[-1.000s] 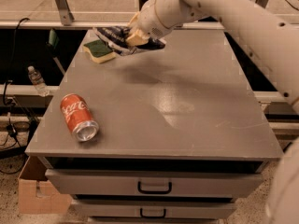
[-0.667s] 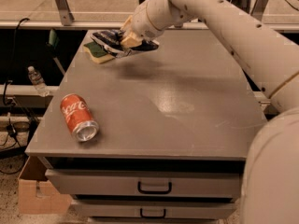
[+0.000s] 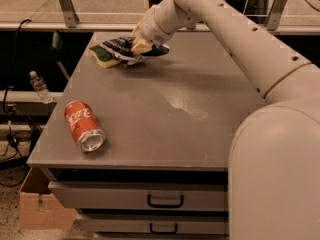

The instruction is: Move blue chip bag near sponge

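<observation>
The blue chip bag [image 3: 120, 48], dark navy foil with white lettering, is at the far left of the grey table [image 3: 165, 109], low over it. My gripper [image 3: 137, 46] is opening at the bag's right part. The sponge [image 3: 102, 56], dark green over pale yellow, lies on the table right beside the bag's left end; the bag overlaps its right edge, so part of the sponge is hidden. My white arm reaches in from the right foreground.
A red soda can [image 3: 83, 125] lies on its side near the table's front left corner. Drawers with dark handles [image 3: 165, 201] sit below the tabletop. A water bottle [image 3: 39, 86] and a cardboard box [image 3: 37, 209] are off the table's left side.
My gripper has carried the chip bag a little left and down, closer to the table and against the sponge. The arm has stretched further across the view. The can has not moved.
</observation>
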